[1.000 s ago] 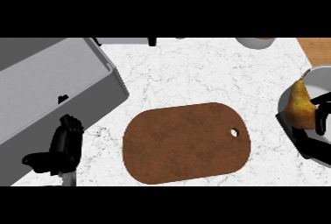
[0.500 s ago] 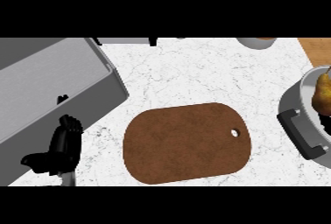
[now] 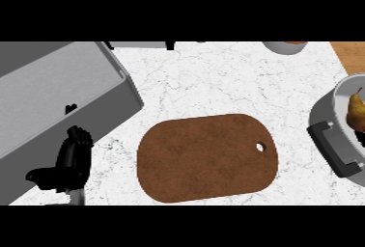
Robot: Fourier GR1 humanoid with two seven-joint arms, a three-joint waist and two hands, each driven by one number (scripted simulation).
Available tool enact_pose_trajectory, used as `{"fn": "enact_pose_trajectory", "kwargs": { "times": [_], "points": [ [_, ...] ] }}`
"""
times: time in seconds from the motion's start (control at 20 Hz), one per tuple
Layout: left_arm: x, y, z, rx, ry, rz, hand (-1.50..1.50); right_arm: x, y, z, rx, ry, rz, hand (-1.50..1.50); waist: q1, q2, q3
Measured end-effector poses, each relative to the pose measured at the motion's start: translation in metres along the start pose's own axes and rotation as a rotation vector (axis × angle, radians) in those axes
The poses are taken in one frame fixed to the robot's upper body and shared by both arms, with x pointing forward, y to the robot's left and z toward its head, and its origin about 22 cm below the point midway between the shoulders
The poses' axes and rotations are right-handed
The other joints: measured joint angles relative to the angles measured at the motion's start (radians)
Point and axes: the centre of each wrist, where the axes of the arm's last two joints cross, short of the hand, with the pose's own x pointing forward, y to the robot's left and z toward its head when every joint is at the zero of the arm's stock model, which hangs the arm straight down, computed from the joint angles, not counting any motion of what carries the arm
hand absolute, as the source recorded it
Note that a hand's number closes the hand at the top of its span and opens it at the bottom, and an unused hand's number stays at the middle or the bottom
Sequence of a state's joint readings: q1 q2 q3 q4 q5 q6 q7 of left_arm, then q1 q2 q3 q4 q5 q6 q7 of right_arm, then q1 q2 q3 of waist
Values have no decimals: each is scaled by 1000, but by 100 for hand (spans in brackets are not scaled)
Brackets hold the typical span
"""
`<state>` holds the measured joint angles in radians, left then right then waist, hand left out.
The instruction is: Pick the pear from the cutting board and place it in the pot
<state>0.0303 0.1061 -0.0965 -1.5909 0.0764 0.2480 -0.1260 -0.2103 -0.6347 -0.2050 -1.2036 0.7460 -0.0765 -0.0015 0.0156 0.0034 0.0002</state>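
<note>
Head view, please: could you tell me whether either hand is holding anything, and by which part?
The right hand holds the pear. The left hand rests open by the counter's left edge; the right hand's fingers just show at the right edge. The pear is held over the pot.

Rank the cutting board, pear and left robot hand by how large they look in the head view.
1. Cutting board, largest by far.
2. Left robot hand, resting open at the lower left.
3. Pear over the pot, smallest, though the frame's edge cuts it off.

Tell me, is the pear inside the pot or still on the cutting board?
Neither: the pear is still held over the pot at the right edge. The cutting board carries nothing.
</note>
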Motion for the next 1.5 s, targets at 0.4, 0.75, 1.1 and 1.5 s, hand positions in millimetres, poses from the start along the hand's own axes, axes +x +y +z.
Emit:
{"fn": "enact_pose_trajectory", "kwargs": {
  "times": [0.4, 0.75, 1.1, 1.5],
  "points": [
    [2, 0, -4, -9, 0, 0, 0, -39, 24, -12, 172, 118, -47, -150, 2, -1, -7],
    [2, -1, -2, 17, 7, -2, 0, -35, 17, -24, 7, 13, -444, -150, -18, -7, -6],
    [0, -3, -1, 10, 0, 0, 0, -69, 10, -19, -141, 50, -790, -150, -15, -4, -4],
    [2, -8, -4, -2, -1, 5, 0, -126, -12, -3, -251, 88, -910, -150, -2, 2, 1]
  ]
}}
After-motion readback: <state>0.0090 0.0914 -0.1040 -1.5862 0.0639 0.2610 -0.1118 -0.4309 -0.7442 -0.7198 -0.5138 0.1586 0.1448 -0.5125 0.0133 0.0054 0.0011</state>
